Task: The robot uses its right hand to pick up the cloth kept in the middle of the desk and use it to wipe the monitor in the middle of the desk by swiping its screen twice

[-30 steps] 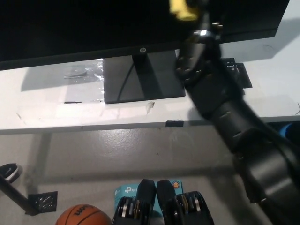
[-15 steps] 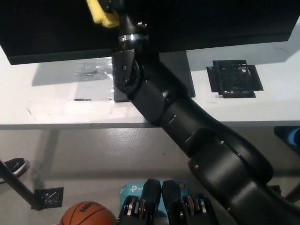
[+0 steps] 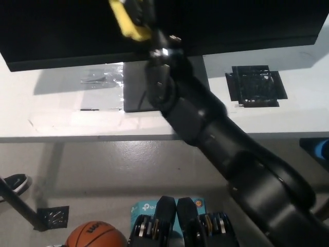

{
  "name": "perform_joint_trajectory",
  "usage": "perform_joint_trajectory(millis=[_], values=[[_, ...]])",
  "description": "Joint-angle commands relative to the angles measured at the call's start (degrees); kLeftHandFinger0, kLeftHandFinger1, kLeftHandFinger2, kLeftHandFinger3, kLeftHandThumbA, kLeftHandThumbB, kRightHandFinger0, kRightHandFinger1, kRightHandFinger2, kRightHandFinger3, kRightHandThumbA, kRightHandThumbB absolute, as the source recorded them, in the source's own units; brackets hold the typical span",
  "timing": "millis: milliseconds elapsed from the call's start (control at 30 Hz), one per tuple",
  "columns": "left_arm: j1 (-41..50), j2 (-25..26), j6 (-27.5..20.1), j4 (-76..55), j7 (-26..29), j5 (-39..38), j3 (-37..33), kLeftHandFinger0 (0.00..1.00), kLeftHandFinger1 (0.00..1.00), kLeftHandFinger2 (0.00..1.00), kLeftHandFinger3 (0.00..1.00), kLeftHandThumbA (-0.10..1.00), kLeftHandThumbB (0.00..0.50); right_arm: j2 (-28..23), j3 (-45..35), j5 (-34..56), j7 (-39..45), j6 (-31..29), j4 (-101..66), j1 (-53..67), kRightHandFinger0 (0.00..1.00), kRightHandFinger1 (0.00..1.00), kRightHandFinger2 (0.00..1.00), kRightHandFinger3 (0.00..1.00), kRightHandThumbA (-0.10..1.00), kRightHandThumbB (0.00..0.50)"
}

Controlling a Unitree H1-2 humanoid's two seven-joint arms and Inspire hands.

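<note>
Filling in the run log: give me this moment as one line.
phase: wiping | right hand: black, shut on yellow cloth, against black monitor screen | left hand: not in view | white desk

The right hand [image 3: 141, 15], closed on the yellow cloth [image 3: 128, 21], swept left across the monitor [image 3: 61, 31] screen from its right part, and has now edged back to the right a little.

One black flat monitor [image 3: 61, 31], one yellow cloth [image 3: 128, 20]. One orange basketball [image 3: 95, 237] at seven o'clock, one black mesh square [image 3: 255, 85] at two
</note>
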Motion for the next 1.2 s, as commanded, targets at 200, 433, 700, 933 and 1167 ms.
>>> perform_joint_trajectory(millis=[200, 433, 700, 933, 1167], values=[[-0.9, 1.0, -0.5, -0.7, 0.2, 0.2, 0.7, 0.95, 0.99, 0.94, 0.81, 0.27, 0.293, -10.0, 0.5, -4.7, 9.9, 2.8, -27.3, 17.4, 0.0, 0.0, 0.19, 0.26, -0.1, 0.049], [-0.4, 1.2, -1.4, -0.5, 0.5, 0.3, 0.9, 0.94, 0.98, 0.93, 0.8, 0.29, 0.292, -18.4, -0.5, -7.1, 11.0, 1.4, -29.7, 26.7, 0.0, 0.0, 0.2, 0.3, -0.1, 0.081], [-0.3, 1.2, -0.9, -0.5, 0.5, 0.4, 1.1, 0.94, 0.98, 0.94, 0.82, 0.28, 0.29, -23.1, -2.9, -3.8, 15.7, 2.7, -18.8, 26.6, 0.0, 0.0, 0.16, 0.35, -0.1, 0.129], [-0.6, 1.3, -0.4, -1.0, 0.2, 0.3, 1.2, 0.95, 0.99, 0.95, 0.82, 0.28, 0.292, -23.7, -5.0, -2.7, 21.6, 8.1, -12.0, 23.7, 0.0, 0.06, 0.41, 0.05, -0.1, 0.055], [-0.3, 1.6, -0.5, -1.5, 0.3, 0.3, 1.5, 0.94, 0.99, 0.95, 0.82, 0.28, 0.284, -24.4, -2.4, -3.5, 42.0, 23.8, -19.7, 24.1, 0.52, 0.76, 0.94, 1.0, 0.07, 0.14]])
